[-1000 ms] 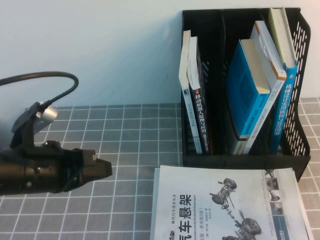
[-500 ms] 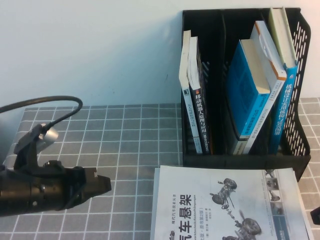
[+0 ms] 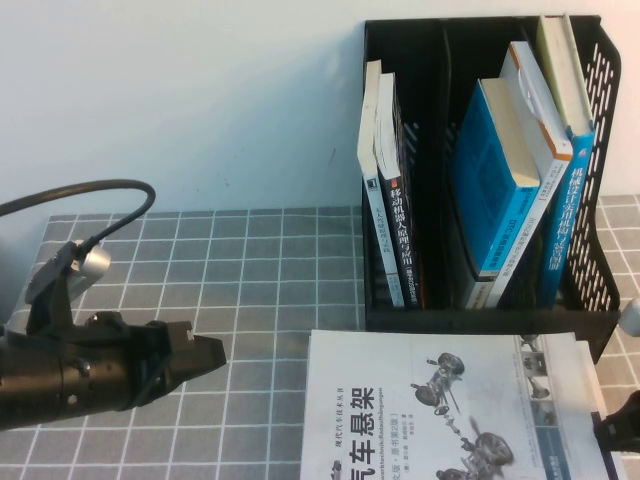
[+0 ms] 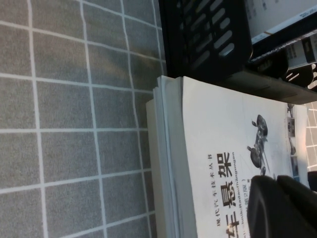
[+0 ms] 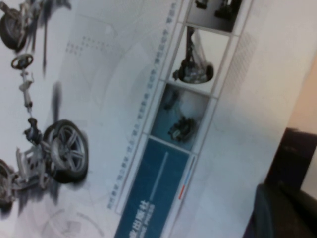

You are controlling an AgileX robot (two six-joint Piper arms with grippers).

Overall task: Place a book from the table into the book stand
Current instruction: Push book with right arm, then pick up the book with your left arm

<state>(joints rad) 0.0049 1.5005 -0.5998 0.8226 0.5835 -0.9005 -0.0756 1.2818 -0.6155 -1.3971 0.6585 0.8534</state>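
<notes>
White and thin, the book [image 3: 455, 415] lies flat on a stack of other books, at about 5 o'clock in the high view. It sits just in front of the book stand [image 3: 490, 170], which is tall and black at about 1 o'clock. Blue books [image 3: 500, 180] lean inside the stand, and two more books [image 3: 385, 190] stand in a slot closer to the middle.

The left gripper [image 3: 205, 355] hangs over the table at about 8 o'clock, just beside the near edge of the book and not touching it. Its fingers look pressed together, holding nothing. The right gripper [image 3: 620, 425] peeks in at about 4 o'clock, by the far edge of the book. I cannot tell if its fingers are apart or together.

The book is not picked up yet. I think the job now is to get a grip on it. A thin flat book is hard to grab, so one gripper should hold it steady while the other lifts an edge. Go slow, so the pages do not bend.
</notes>
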